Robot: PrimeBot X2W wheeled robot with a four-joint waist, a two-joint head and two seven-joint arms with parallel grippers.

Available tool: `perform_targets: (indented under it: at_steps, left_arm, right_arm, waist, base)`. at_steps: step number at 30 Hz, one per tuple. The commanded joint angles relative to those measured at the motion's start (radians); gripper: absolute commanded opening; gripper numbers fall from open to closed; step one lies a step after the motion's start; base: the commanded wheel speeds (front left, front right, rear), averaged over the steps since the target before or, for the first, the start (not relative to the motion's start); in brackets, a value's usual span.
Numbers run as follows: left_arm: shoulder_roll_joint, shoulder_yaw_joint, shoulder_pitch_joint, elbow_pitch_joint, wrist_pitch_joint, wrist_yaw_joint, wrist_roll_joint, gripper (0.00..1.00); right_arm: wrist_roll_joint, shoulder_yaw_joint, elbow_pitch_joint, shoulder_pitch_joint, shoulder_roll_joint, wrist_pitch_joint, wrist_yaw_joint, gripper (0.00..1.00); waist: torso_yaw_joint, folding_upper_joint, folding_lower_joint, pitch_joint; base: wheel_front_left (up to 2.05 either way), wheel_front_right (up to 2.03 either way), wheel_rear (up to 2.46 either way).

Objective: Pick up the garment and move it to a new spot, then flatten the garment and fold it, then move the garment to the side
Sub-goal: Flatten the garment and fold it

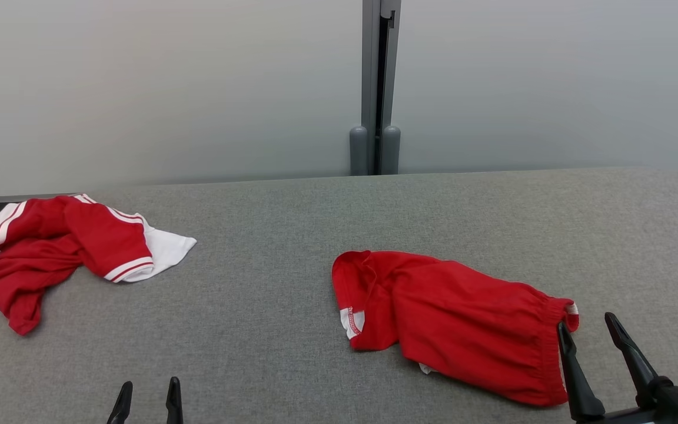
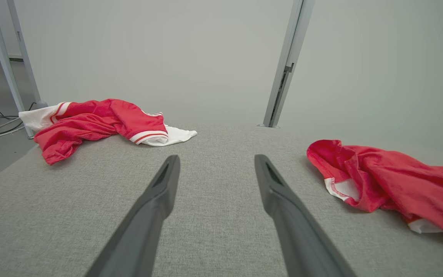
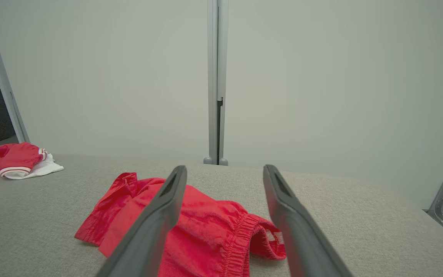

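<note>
A crumpled pair of red shorts, the garment [image 1: 457,321] [image 2: 394,184] [image 3: 202,227], lies on the grey fabric table [image 1: 268,282], right of centre, its elastic waistband toward the near right. My right gripper [image 1: 589,331] [image 3: 224,173] stands open just above that waistband, one finger over the cloth and the other over bare table, nothing between them. Open too, my left gripper [image 1: 148,393] [image 2: 217,163] sits low at the near edge, left of the garment, over bare table.
A second red and white garment [image 1: 62,247] [image 2: 98,123] [image 3: 10,161] lies bunched at the table's far left corner, partly hanging over the edge. A pale partition wall with a grey post [image 1: 379,88] runs behind the table. Grey fabric stretches between the two garments.
</note>
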Motion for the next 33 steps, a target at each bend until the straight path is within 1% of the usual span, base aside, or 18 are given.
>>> perform_targets:
  at_steps: [1,4,8,11,15,16,17,18,22,25,29,33]
  left_arm:
    - [0.000,0.008,0.001,0.003,0.000,-0.006,0.011,1.00]
    - [-0.002,0.002,-0.014,0.003,0.000,-0.013,0.020,1.00]
    - [-0.003,-0.039,-0.059,-0.004,0.000,-0.036,0.032,1.00]
    - [-0.004,-0.122,-0.111,0.010,0.000,-0.061,0.036,1.00]
    - [-0.003,-0.277,-0.239,0.035,0.016,-0.086,0.015,1.00]
    - [-0.003,-0.277,-0.239,0.035,0.016,-0.086,0.015,1.00]
    - [-0.002,-0.317,-0.274,0.044,0.025,-0.091,0.010,1.00]
    - [-0.002,-0.401,-0.352,0.072,0.049,-0.097,0.021,1.00]
    - [-0.001,-0.532,-0.525,0.138,0.108,-0.104,0.016,1.00]
    - [-0.002,-0.608,-0.635,0.202,0.152,-0.106,0.009,1.00]
    - [-0.001,-0.687,-0.740,0.306,0.225,-0.108,0.002,1.00]
    - [0.006,-0.713,-0.814,0.421,0.297,-0.107,0.017,1.00]
  right_arm:
    - [0.002,-0.001,0.003,0.002,-0.001,-0.005,0.000,1.00]
    - [0.004,-0.003,0.000,-0.009,0.001,-0.005,0.000,1.00]
    - [0.004,-0.009,-0.006,-0.018,0.002,-0.005,0.000,1.00]
    - [0.001,-0.018,-0.010,-0.027,0.000,-0.005,0.000,1.00]
    - [0.004,-0.029,-0.019,-0.045,0.001,-0.005,0.000,1.00]
    - [0.004,-0.029,-0.019,-0.045,0.001,-0.005,0.000,1.00]
    - [0.007,-0.025,-0.021,-0.052,0.001,-0.005,0.000,1.00]
    - [0.008,-0.021,-0.027,-0.068,0.003,-0.005,0.000,1.00]
    - [0.019,-0.014,-0.041,-0.114,0.007,-0.005,0.000,1.00]
    - [0.029,-0.016,-0.042,-0.132,0.010,-0.005,0.000,1.00]
    - [0.049,-0.018,-0.033,-0.141,0.012,-0.005,0.000,1.00]
    - [0.076,-0.014,-0.033,-0.151,0.012,-0.005,0.000,1.00]
  waist:
    - [-0.004,-0.0001,0.0000,0.002]
    - [-0.014,-0.0001,0.0000,0.009]
    - [-0.040,-0.0001,0.0000,0.026]
    - [-0.069,-0.0001,0.0000,0.042]
    - [-0.119,-0.0001,0.0000,0.077]
    - [-0.119,-0.0001,0.0000,0.077]
    - [-0.137,-0.0001,0.0000,0.089]
    - [-0.170,-0.0001,0.0000,0.119]
    - [-0.240,-0.0001,0.0000,0.205]
    - [-0.288,-0.0001,0.0000,0.254]
    - [-0.337,-0.0001,0.0000,0.292]
    - [-0.363,-0.0001,0.0000,0.314]
  base:
    - [0.00,0.00,0.00]
    - [0.00,0.00,0.00]
    - [0.00,0.00,0.00]
    - [0.00,0.00,0.00]
    - [0.00,0.00,0.00]
    - [0.00,0.00,0.00]
    - [0.00,0.00,0.00]
    - [0.00,0.00,0.00]
    - [0.00,0.00,0.00]
    - [0.00,0.00,0.00]
    - [0.00,0.00,0.00]
    - [0.00,0.00,0.00]
